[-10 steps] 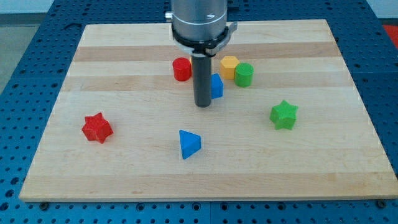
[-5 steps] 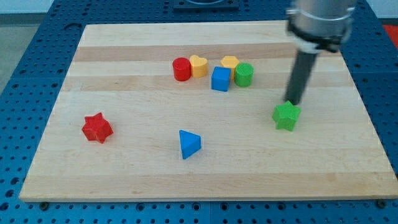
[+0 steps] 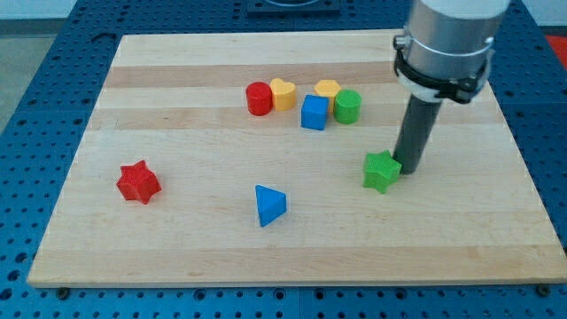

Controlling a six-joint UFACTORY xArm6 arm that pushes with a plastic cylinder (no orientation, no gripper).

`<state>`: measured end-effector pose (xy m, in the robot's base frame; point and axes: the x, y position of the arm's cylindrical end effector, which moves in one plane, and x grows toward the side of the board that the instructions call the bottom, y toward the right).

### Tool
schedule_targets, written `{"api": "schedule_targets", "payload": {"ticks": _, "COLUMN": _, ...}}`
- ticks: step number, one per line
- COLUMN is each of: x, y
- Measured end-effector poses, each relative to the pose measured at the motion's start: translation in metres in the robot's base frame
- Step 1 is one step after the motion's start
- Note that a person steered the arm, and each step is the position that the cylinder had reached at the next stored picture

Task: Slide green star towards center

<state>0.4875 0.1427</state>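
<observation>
Your wooden board [image 3: 177, 97] fills most of the view, resting on a blue pegged table [image 3: 35, 89]. The arm comes down from the view's top right, and its rod carries no claw, so there is nothing to report as released or clenched. Your tip [image 3: 409, 169] sits on the board, touching or just beside the right edge of the green star [image 3: 382, 171].

The green star lies right of the board's middle and slightly below it, well apart from every other block. It appears flat on the board, its points distinct and its upper face lighter than its sides.

Near the view's top centre is a row: a red cylinder [image 3: 259, 98], a yellow heart [image 3: 283, 93], a blue cube [image 3: 314, 112], a yellow block [image 3: 328, 89] of unclear shape and a green cylinder [image 3: 347, 106]. A blue triangle [image 3: 269, 205] lies below centre, and a red star [image 3: 138, 182] sits far to the view's left.

Risks, as a judgement:
- The contact looks off the star's centre, so it may spin or slip off your tip.
- A push angled upward would drive it towards the blue cube and green cylinder.
- Overshoot would carry it past centre.
</observation>
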Motion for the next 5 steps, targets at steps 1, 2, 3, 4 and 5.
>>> {"api": "schedule_targets", "payload": {"ticks": 1, "x": 0.031, "y": 0.000}}
{"api": "schedule_targets", "payload": {"ticks": 2, "x": 0.051, "y": -0.012}}
{"api": "schedule_targets", "payload": {"ticks": 3, "x": 0.034, "y": -0.042}}
{"api": "schedule_targets", "payload": {"ticks": 4, "x": 0.004, "y": -0.065}}
{"api": "schedule_targets", "payload": {"ticks": 5, "x": 0.021, "y": -0.052}}
